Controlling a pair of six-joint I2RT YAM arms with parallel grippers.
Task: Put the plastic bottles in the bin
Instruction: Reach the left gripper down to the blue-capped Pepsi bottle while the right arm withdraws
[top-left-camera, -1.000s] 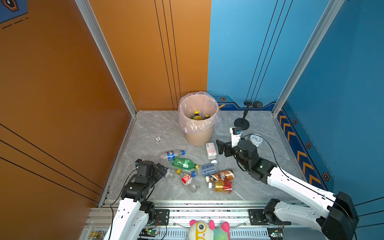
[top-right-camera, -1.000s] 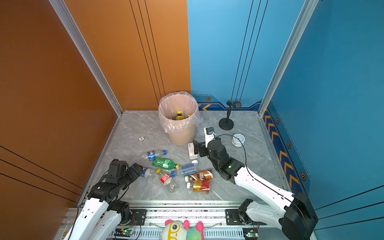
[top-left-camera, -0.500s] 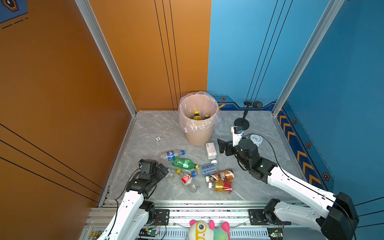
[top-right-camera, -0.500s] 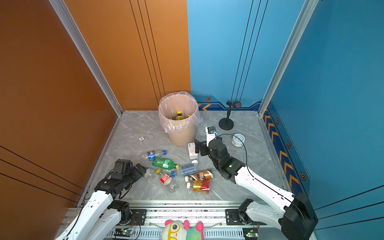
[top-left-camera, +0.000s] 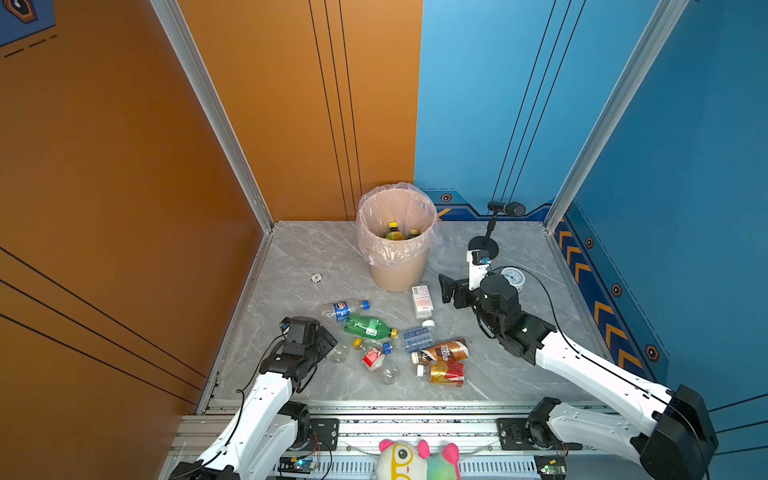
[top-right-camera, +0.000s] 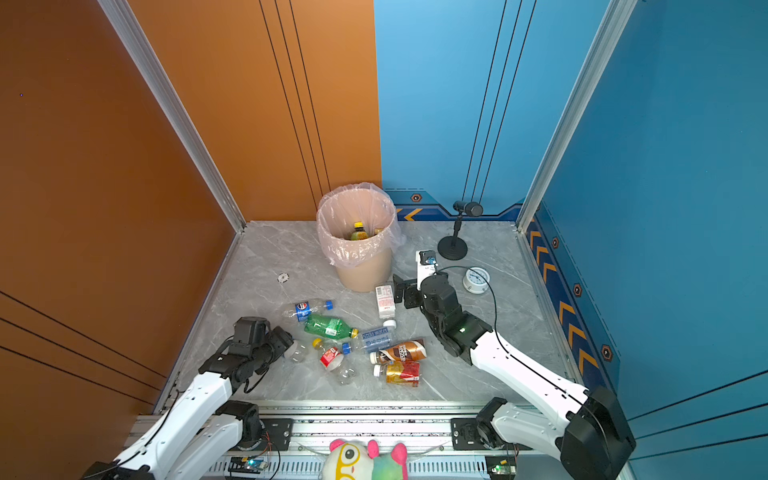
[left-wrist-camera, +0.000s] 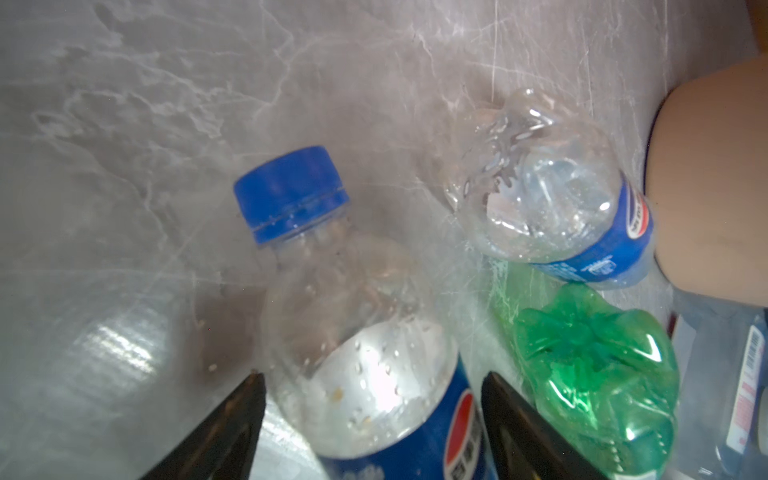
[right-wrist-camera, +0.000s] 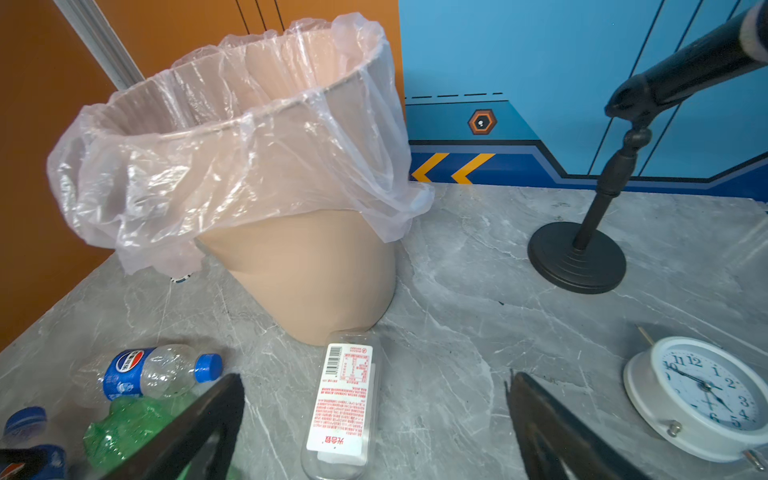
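Two capped bottles (top-left-camera: 395, 231) stand inside the bin (top-left-camera: 399, 272), which sits near the table's (top-left-camera: 307, 257) far edge, about midway along it; its bag (right-wrist-camera: 257, 166) is folded over the rim, so the mouth is wide open for drops from above. The other plastic bottles (top-left-camera: 442, 352) lie on their sides in a loose cluster toward the near edge, so each has to be taken across its body. Left gripper (left-wrist-camera: 371, 375) is low over a blue-capped Pepsi bottle (left-wrist-camera: 357, 316), jaws narrowed to either side of the label band, presumably because the wall is round and firm there; whether they press the plastic yet, cannot tell. In both top views the gripper hides part of this bottle. Crowding: green bottle (left-wrist-camera: 590, 374) lies just beside one jaw, second Pepsi bottle (left-wrist-camera: 557, 208) beyond it, so a straight lift looks safest against dragging neighbours. Right gripper (right-wrist-camera: 374, 376) hangs spread wide, holding nothing, seemingly lined up on the white-labelled bottle (right-wrist-camera: 345, 399) lying just beside the bin's foot. Clock (right-wrist-camera: 702, 395) and microphone stand (right-wrist-camera: 577, 257) take up the far-right corner region; bare table shows along the left edge and between cluster and bin, room enough, I judge, for the carry.
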